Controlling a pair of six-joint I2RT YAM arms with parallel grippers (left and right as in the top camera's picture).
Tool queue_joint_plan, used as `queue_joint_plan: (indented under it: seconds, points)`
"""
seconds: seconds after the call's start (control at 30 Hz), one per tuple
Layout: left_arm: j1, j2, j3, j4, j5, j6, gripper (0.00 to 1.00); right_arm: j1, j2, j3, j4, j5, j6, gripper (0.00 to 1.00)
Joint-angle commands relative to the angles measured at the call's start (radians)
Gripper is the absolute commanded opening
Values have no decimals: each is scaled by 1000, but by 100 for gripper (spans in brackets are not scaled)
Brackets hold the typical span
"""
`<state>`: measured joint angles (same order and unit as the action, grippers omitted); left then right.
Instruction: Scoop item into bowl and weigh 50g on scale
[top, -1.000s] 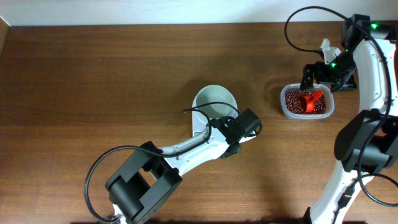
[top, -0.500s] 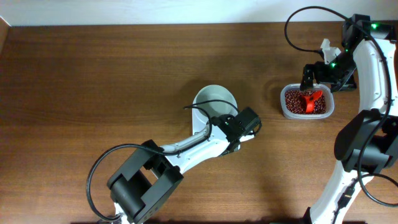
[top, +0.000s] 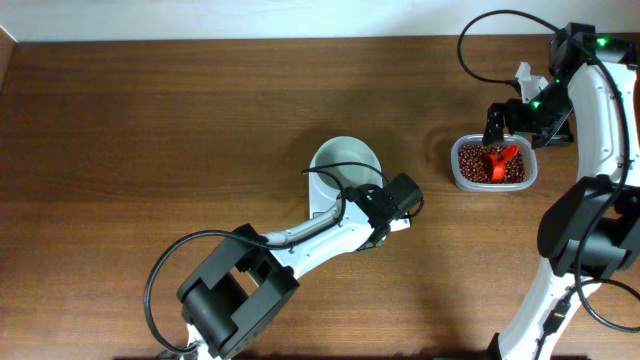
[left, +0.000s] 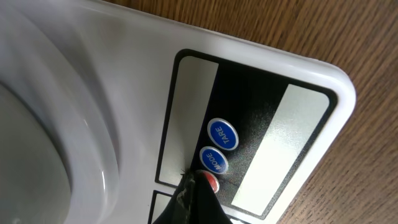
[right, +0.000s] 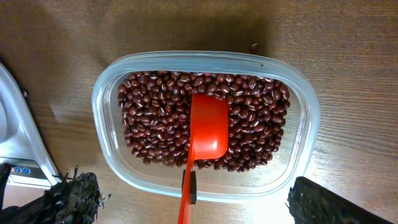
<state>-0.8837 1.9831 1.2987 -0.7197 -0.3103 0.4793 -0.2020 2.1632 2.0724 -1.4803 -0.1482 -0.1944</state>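
Watching through the left wrist camera, I am seeing the left gripper (left: 196, 193) with its dark jaws pressed fully together, holding nothing; its joined tip is resting on the control panel of the white scale (left: 311, 81), apparently touching the small red button (left: 213, 182), just below the blue MODE button (left: 211, 160) and the blue TARE button (left: 222, 134); the white bowl (top: 345, 160) is sitting on the scale's platform, just beside that gripper. Well apart, near the right edge of the wooden table (top: 150, 130), the right gripper (right: 193, 188) is hovering with its jaws spread wide, gripping nothing; directly beneath it, the dark red beans (right: 155, 118) are lying in a clear tub (right: 106, 93), with a red scoop (right: 208, 124) resting on them.
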Motion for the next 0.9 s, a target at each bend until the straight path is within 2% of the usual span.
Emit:
queue_joint_plan:
  seconds: [0.0,0.3,0.37,0.47,0.53,0.67,0.77,0.87]
  points:
    - [-19,115,-70,-53,165,16,0,5,2,21,1,2,-4,99]
    - [-47,91,-47,-139,244,15,0,5,2,21,1,2,-4,99]
    - [-43,-21,-5,-157,249,-51,0,5,2,21,1,2,-4,99]
    - [-1,-204,110,-240,373,-90,0,5,2,21,1,2,-4,99]
    - [69,-352,160,-254,397,-183,0,5,2,21,1,2,-4,98]
    - [254,-492,161,-238,393,-281,0,5,2,21,1,2,-4,99]
    - [540,-492,161,-169,393,-384,0,5,2,21,1,2,-4,99]
    - [714,-458,161,-105,393,-420,0,5,2,21,1,2,-4,99]
